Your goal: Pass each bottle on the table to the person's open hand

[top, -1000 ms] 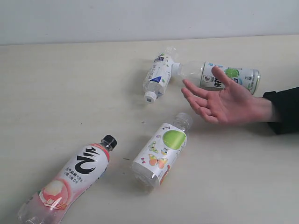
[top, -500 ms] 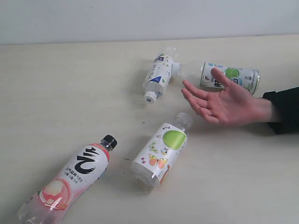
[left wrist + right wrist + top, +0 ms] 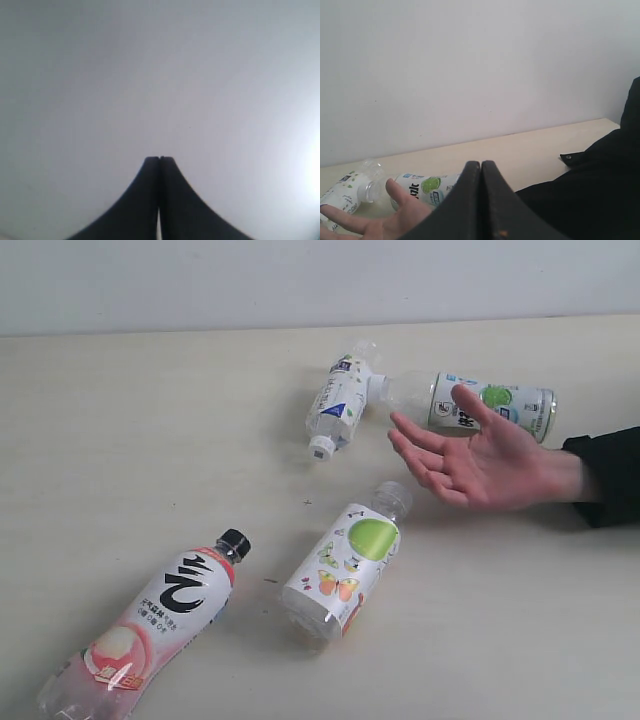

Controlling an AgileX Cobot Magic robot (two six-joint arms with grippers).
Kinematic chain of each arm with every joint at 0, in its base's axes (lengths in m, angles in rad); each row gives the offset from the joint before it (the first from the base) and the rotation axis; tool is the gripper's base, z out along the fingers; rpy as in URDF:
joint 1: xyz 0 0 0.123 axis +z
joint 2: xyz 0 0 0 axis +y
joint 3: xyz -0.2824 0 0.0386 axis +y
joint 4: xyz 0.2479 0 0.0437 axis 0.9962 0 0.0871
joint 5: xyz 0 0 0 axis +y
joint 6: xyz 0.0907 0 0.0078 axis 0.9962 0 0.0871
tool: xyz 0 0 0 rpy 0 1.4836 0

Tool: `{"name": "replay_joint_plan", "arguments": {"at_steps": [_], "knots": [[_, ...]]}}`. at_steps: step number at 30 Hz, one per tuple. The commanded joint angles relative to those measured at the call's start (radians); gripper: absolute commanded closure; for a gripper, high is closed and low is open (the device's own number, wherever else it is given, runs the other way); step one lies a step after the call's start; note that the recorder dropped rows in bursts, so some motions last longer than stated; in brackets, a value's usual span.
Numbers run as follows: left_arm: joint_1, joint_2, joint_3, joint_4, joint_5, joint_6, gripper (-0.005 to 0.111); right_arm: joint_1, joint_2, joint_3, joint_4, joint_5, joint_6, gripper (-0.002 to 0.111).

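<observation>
Several bottles lie on the beige table [image 3: 120,420]. A pink-labelled one with a black cap [image 3: 150,625] is at the front left. A bottle with a green apple label [image 3: 345,565] lies in the middle. A white and blue bottle [image 3: 338,405] and a lime-labelled bottle [image 3: 480,405] lie further back. The person's open hand [image 3: 470,455], palm up, hovers in front of the lime bottle [image 3: 427,186]. No gripper shows in the exterior view. My left gripper [image 3: 159,159] is shut and empty before a blank grey surface. My right gripper [image 3: 481,163] is shut and empty, with the hand [image 3: 385,220] beyond its fingers.
A black sleeve [image 3: 605,475] reaches in from the right edge and fills the right side of the right wrist view [image 3: 590,195]. A pale wall [image 3: 300,280] runs behind the table's far edge.
</observation>
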Motion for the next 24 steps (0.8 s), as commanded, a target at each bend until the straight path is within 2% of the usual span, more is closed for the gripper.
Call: {"name": "replay_joint_plan", "arguments": {"at_steps": [1, 8, 11, 14, 16, 20, 24], "knots": [[0.001, 0.141, -0.11, 0.119, -0.006, -0.051, 0.107, 0.001, -0.006, 0.005, 0.005, -0.003, -0.001, 0.108], [0.001, 0.435, -0.367, 0.328, 0.143, 0.026, 0.107, 0.001, -0.006, 0.005, 0.005, -0.003, -0.001, 0.108], [0.001, 0.504, -0.46, 0.435, 0.178, 0.106, 0.107, 0.001, -0.006, 0.005, 0.005, -0.003, -0.001, 0.108], [0.001, 0.55, -0.543, 0.468, 0.189, 0.192, 0.107, 0.001, -0.006, 0.005, 0.005, -0.003, -0.001, 0.108], [0.001, 0.584, -0.607, 0.477, 0.272, 0.199, 0.107, 0.001, -0.006, 0.005, 0.005, -0.003, -0.001, 0.108], [0.0, 0.689, -0.747, 0.669, 0.592, 0.231, 0.107, 0.001, -0.006, 0.005, 0.005, -0.003, -0.001, 0.108], [0.0, 0.795, -0.816, 0.656, 0.846, 0.487, 0.107, 0.001, -0.006, 0.005, 0.005, -0.003, -0.001, 0.108]]}}
